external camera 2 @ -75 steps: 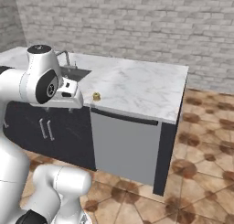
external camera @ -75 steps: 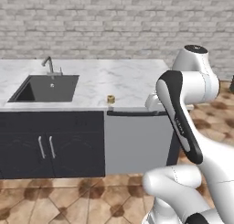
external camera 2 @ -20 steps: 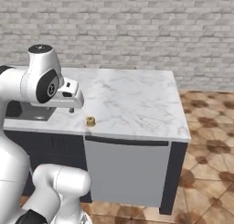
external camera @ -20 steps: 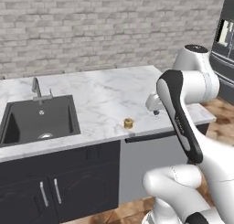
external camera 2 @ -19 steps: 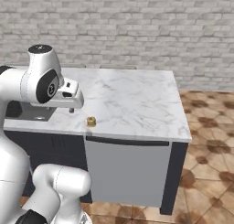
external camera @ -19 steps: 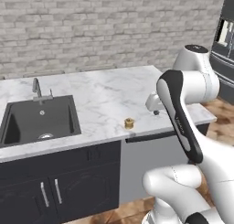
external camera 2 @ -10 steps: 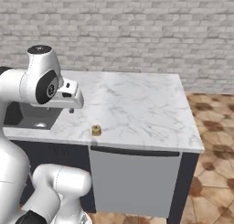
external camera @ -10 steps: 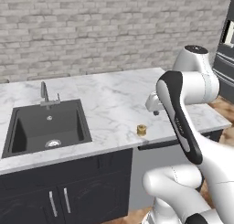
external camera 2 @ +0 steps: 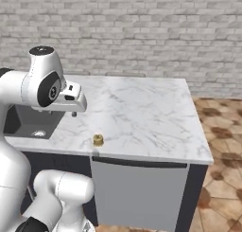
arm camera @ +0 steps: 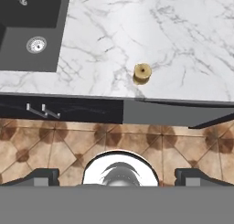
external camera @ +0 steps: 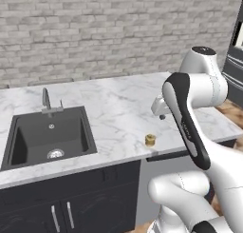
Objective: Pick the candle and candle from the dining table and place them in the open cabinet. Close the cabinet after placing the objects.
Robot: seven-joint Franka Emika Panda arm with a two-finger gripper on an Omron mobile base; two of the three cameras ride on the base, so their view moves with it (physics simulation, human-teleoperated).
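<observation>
Left base view: the marble table runs across the frame with a black sink set into its left part and a tap behind the basin. A small gold candle stands near the table's front edge, to the right of the sink. The gripper hangs in front of the table, short of the candle and apart from it; how its jaws stand cannot be read from here.

Right base view: the candle sits close to the front edge, just above the left end of the grey dishwasher front. The gripper hovers in front of the table, short of the candle, with nothing in it.

Hand view: the candle stands upright on the marble near its front edge, right of the sink. The two finger tips show far apart at the bottom corners, so the jaws are spread wide and grip nothing. Tiled floor lies between them and the table.
</observation>
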